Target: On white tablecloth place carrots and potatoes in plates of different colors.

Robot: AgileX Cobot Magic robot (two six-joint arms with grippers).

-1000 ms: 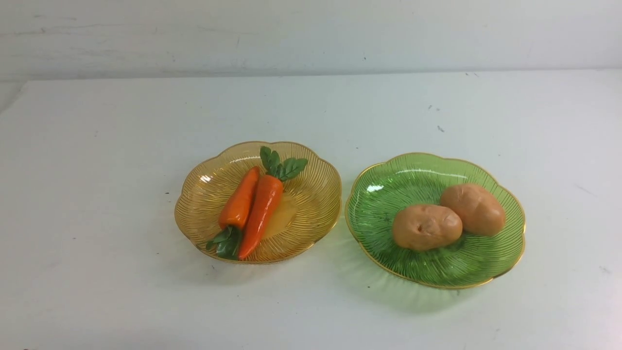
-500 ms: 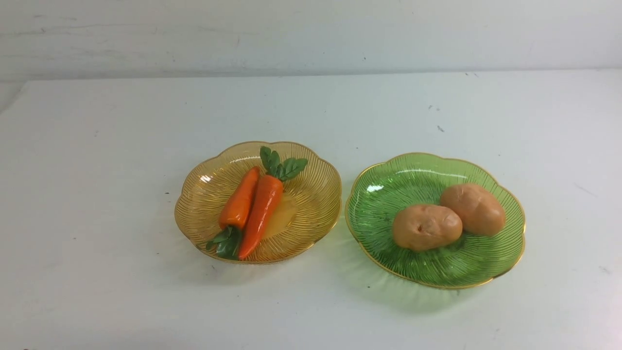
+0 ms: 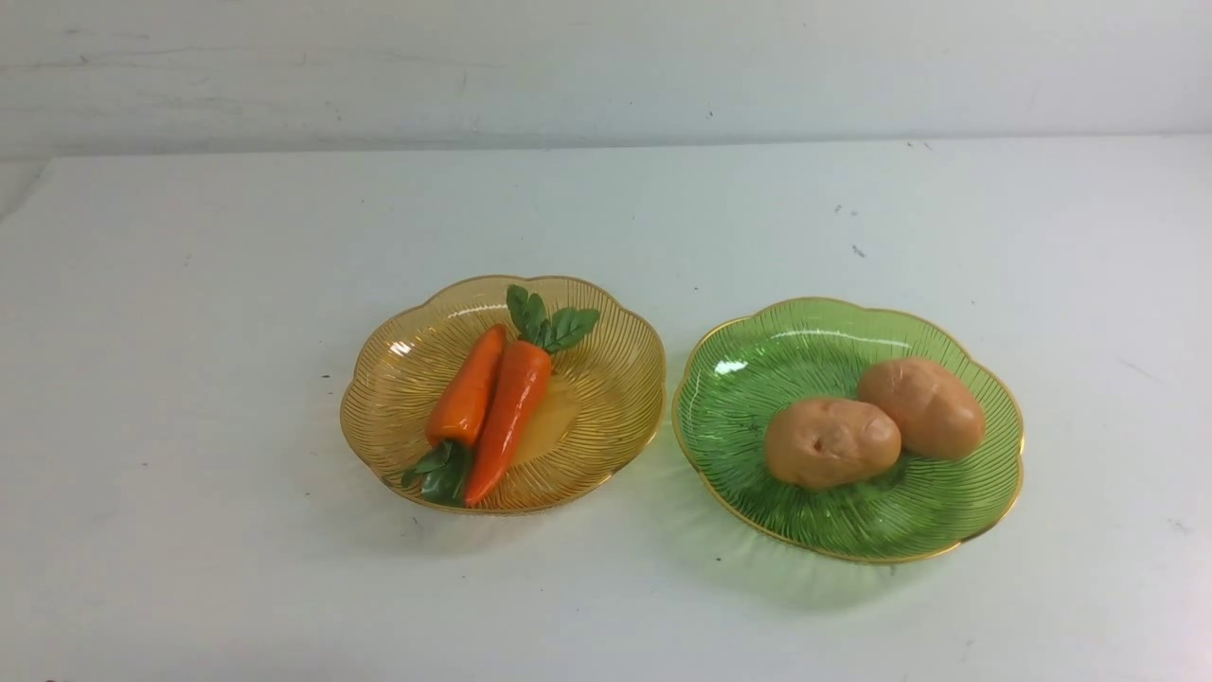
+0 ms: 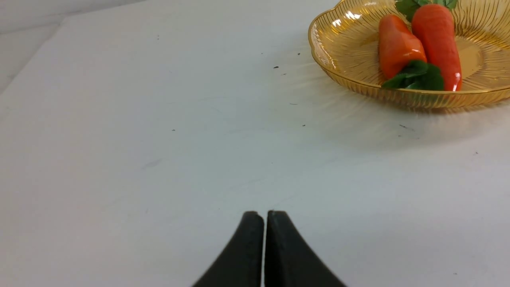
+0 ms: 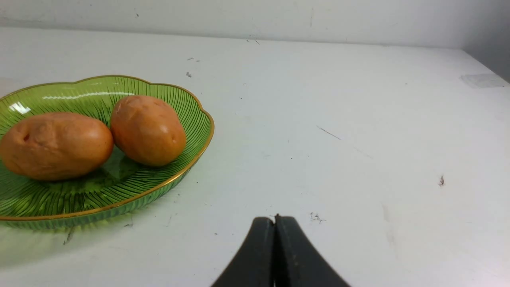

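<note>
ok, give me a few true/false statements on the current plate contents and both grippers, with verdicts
1. Both orange tapered toy carrots lie in the amber-yellow ribbed plastic plate. True.
2. The carrots' leafy tops point the same way. False: they point opposite ways.
3. The two tan oval toy potatoes sit in the green ribbed plastic plate, side by side. True.
4. The left gripper holds a carrot. False: it is shut and empty over the white tablecloth.
5. The right gripper is open. False: it is shut.
</note>
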